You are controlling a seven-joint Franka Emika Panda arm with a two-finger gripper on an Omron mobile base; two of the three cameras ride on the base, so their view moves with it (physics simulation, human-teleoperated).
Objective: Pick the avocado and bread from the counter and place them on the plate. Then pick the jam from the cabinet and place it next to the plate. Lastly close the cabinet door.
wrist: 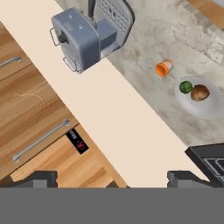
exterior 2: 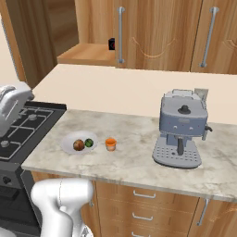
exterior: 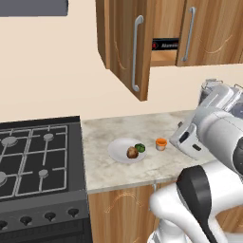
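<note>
One white plate on the counter carries one bread roll and one avocado; one jam jar stands just beside the plate, below the open cabinet, gripper fingers spread wide, holding nothing

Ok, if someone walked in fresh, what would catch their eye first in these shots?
Probably the wall cabinet, its door hanging wide open above the counter. Below it, the white plate holds the bread and avocado side by side, with the orange jam just beside the plate. A grey coffee machine stands further along.
</note>
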